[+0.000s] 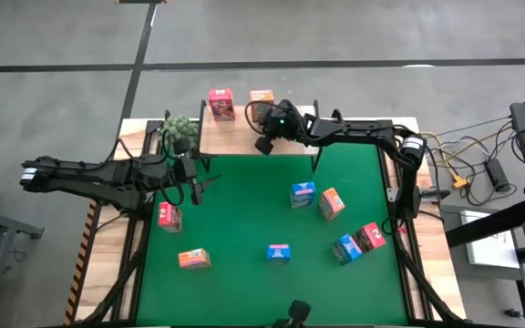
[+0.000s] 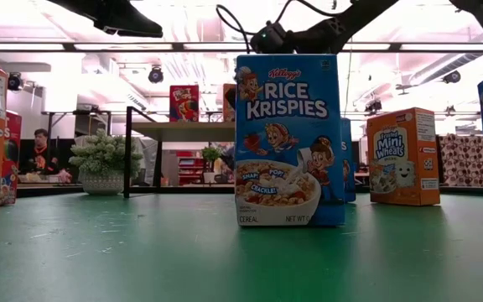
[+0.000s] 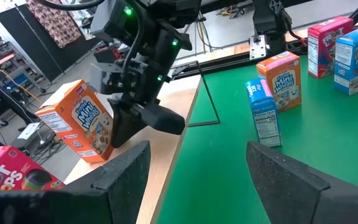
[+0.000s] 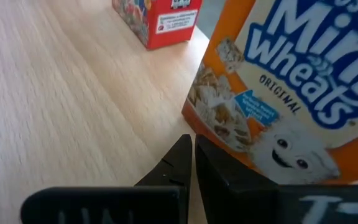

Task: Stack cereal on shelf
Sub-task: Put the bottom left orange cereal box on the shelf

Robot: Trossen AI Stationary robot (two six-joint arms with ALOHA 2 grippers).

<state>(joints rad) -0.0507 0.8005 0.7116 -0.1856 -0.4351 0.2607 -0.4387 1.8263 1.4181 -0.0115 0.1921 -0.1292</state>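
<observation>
Cereal: nine small boxes, counted against the shelf (image 1: 244, 137). Two are standing upright on the shelf board, a pink-red box (image 1: 221, 104) and an orange Mini-Wheats box (image 1: 262, 102) beside it, likely so their fronts are facing outward. Seven are standing scattered on the green mat (image 1: 244, 210) in front of the shelf, among them a blue Rice Krispies box (image 1: 303, 193) and an orange box (image 1: 332, 203) just beside it.
Right gripper (image 4: 191, 158): hanging over the shelf just beside the Mini-Wheats box, fingers pinched together and holding nothing, apparently still nudging that box into place.
Left gripper (image 1: 210, 182): waiting at the shelf's front left corner, fingers spread wide and empty, probably readied for a mat box.
Potted plant (image 1: 180, 128): sitting at the shelf's left end
</observation>
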